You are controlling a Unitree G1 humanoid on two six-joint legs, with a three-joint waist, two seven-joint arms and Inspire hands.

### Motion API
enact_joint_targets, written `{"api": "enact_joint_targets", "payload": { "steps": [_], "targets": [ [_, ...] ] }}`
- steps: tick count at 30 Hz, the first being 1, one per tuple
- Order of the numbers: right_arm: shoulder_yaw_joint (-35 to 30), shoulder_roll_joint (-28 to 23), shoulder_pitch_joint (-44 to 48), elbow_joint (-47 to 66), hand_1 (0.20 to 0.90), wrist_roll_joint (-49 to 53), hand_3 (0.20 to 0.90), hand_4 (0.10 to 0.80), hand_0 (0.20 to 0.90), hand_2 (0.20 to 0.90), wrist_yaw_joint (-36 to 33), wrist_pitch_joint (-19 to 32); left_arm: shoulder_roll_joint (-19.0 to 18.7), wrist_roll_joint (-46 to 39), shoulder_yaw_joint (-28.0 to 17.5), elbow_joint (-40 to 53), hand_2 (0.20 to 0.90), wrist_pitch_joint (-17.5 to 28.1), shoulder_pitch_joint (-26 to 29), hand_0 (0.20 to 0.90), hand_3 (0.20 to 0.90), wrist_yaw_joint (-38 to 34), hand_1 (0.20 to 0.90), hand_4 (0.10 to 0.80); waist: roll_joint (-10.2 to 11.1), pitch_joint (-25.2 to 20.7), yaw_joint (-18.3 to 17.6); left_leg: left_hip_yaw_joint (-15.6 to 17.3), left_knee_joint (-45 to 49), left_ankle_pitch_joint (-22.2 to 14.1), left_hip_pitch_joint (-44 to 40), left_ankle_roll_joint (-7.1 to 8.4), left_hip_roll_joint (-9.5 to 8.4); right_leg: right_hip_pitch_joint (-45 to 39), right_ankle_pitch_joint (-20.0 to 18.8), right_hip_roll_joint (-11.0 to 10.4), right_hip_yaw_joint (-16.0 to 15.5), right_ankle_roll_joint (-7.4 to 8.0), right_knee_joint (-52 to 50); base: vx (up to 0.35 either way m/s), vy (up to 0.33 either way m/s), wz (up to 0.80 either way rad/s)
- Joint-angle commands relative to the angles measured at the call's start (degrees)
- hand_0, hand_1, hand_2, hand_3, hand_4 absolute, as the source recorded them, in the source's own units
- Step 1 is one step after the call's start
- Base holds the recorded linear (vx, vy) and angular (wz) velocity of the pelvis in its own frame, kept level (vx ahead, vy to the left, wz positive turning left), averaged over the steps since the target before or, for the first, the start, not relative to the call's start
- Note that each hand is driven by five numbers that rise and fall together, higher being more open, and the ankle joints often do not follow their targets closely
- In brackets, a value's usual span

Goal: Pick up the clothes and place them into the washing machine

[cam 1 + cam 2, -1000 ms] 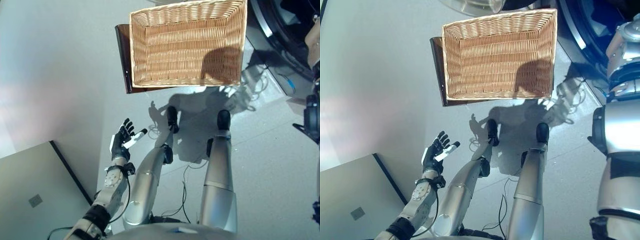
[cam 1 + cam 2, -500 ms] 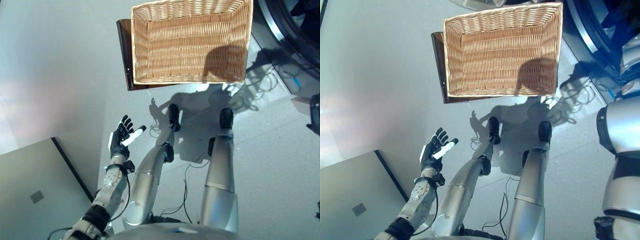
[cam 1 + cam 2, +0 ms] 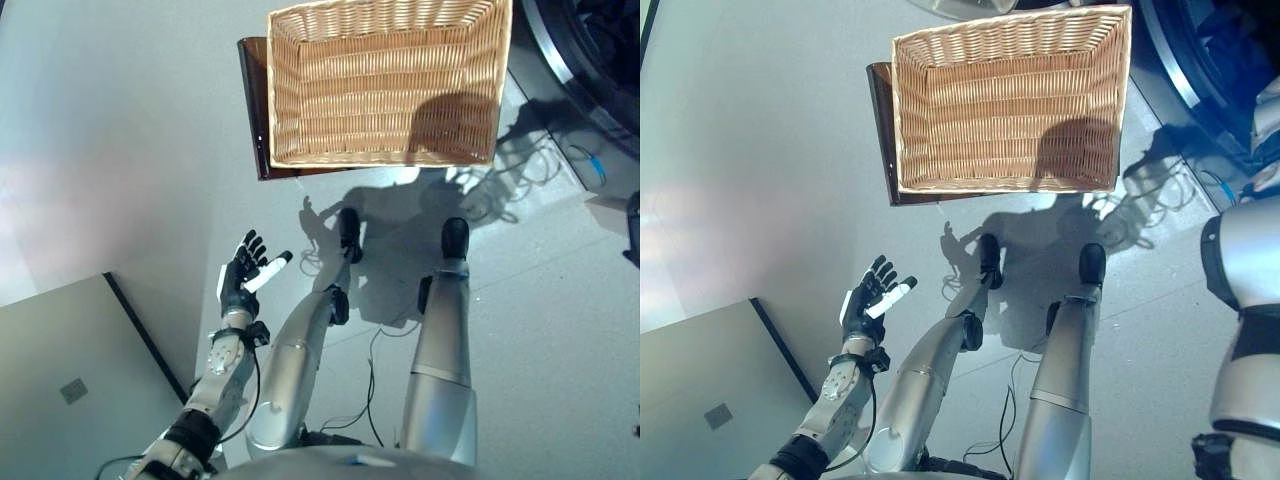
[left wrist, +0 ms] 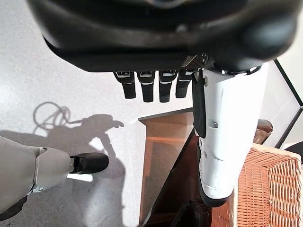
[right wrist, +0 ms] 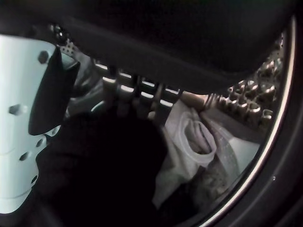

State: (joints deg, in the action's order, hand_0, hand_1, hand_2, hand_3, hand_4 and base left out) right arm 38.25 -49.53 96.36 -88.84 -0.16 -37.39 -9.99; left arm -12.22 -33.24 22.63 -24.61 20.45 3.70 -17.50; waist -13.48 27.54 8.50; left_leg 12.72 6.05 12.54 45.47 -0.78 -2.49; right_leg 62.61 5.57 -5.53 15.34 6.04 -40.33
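Note:
My right hand is inside the washing machine's drum; its fingers look straight, with a dark garment lying just below them. A white and pink garment lies further in. In the eye views both arms show, the right one reaching to the washing machine at the upper right. My left hand is raised at the lower left, open and holding nothing. The wicker basket has no clothes in it.
The basket rests on a dark brown stand straight ahead on the grey floor. A grey panel with a dark edge lies at the lower left, close to my left arm.
The camera has shifted a little, so the basket sits higher and further right in view. My right arm has reached further toward the machine. The left hand has stayed as it was.

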Motion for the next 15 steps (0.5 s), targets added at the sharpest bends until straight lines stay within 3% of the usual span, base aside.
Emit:
{"api": "enact_joint_targets", "payload": {
  "steps": [1,15],
  "targets": [
    [11.2,-7.14,12.49,5.05,0.9,-4.34,0.9,0.8,0.9,0.9,-5.44,2.25,-2.58,-0.2,-4.09,1.56,0.9,3.67,-0.3,0.9,0.9,-1.67,0.9,0.8,-7.55,2.26,-2.31,0.08,2.71,-1.55,4.62,4.99,3.75,-3.47,-2.03,1.6,-3.05,-2.93,6.57,0.0,0.0,0.0],
    [7.46,-4.81,6.16,9.85,0.9,-9.48,0.9,0.8,0.9,0.9,-8.91,1.24,-2.53,0.85,-4.49,0.19,0.9,4.09,0.41,0.9,0.9,-2.33,0.9,0.8,-6.83,2.26,-2.22,0.1,3.11,-1.49,4.41,5.04,3.85,-4.35,-2.49,1.8,-3.32,-2.95,6.96,0.0,0.0,0.0]
  ]
}}
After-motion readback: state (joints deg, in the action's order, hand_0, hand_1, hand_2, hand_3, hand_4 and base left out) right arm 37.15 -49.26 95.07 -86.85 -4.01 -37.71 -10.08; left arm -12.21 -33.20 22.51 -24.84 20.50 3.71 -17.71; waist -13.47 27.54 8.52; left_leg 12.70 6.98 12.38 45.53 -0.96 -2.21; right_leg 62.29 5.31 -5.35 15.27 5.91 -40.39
